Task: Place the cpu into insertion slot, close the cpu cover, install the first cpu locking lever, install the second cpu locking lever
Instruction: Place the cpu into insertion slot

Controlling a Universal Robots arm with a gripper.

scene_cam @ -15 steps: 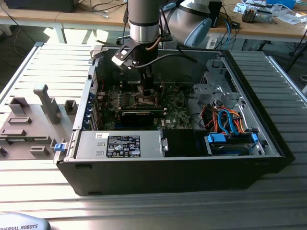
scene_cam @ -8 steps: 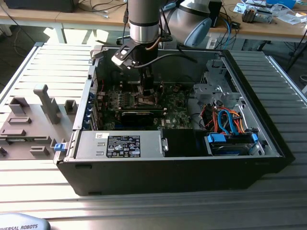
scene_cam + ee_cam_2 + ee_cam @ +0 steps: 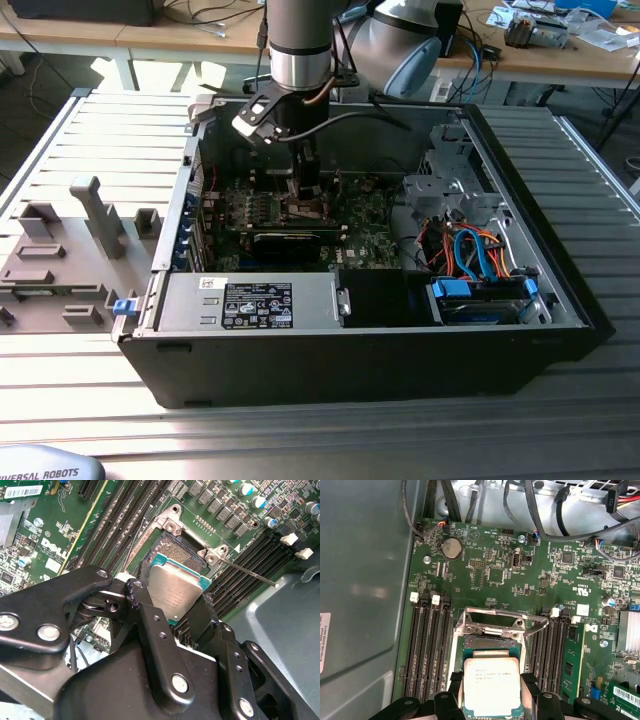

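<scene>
Inside an open computer case (image 3: 300, 370) on a slatted metal desk (image 3: 100, 130), the robot arm (image 3: 300, 40) reaches down to the motherboard (image 3: 370, 225) in the upper centre of the exterior view. Its black jaws pinch the cpu (image 3: 491, 686) by two opposite edges. They hold it just over the insertion slot (image 3: 490, 642), not yet seated. Part of the slot's dark pin field shows on the side away from the jaws. Whether chip and slot touch cannot be told.

Likely hazards: the chip appears offset from the slot's centre, so lowering it skewed or off-square could bend the fine contact pins. The hold is on thin edges only, so a slip could drop it crooked. The cpu cover (image 3: 490, 625) stands raised just beyond the slot, close enough that a chip edge might catch it.

The cpu is a small flat square. It has a dull silver-grey metal top with faint print and a thin blue-green border.
</scene>
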